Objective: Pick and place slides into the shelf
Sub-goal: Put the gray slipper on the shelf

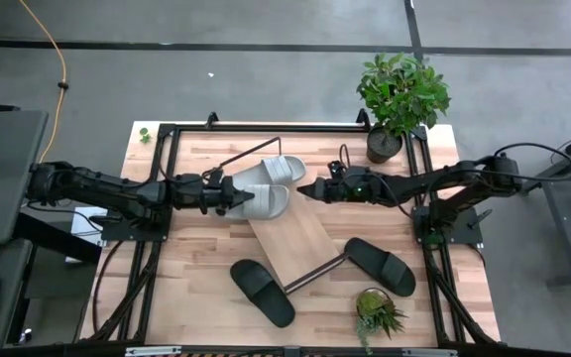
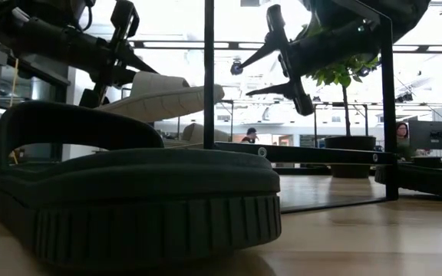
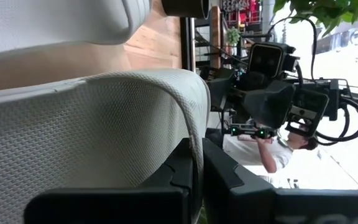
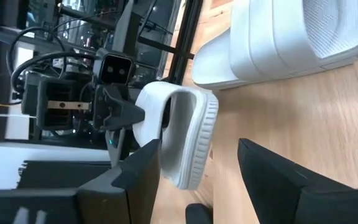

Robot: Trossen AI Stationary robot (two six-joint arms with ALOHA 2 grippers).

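Observation:
My left gripper (image 1: 228, 193) is shut on a light grey slide (image 1: 263, 202), held in the air over the left side of the shelf (image 1: 300, 233), a light-wood board lying slantwise mid-table. The second grey slide (image 1: 278, 170) lies sole down on the board's far end. My right gripper (image 1: 307, 189) hangs open and empty just right of both grey slides, fingers toward them. Two black slides lie sole down on the table, one near centre (image 1: 263, 292) and one right of the shelf (image 1: 380, 265). My left gripper pinches the grey slide's wide strap at its edge (image 3: 194, 146) between its two fingers (image 3: 173, 177), one on the strap's inner side and one on its outer side. The fingers come level from the table's left. The slide (image 2: 163, 96) is lifted clear.
Black rod frames stand at the shelf's two short ends (image 1: 256, 151) (image 1: 315, 272). A potted plant (image 1: 401, 97) stands at the far right corner and a small plant (image 1: 377, 311) near the front right. The near black slide (image 2: 129, 192) fills the low view. People show in the room beyond.

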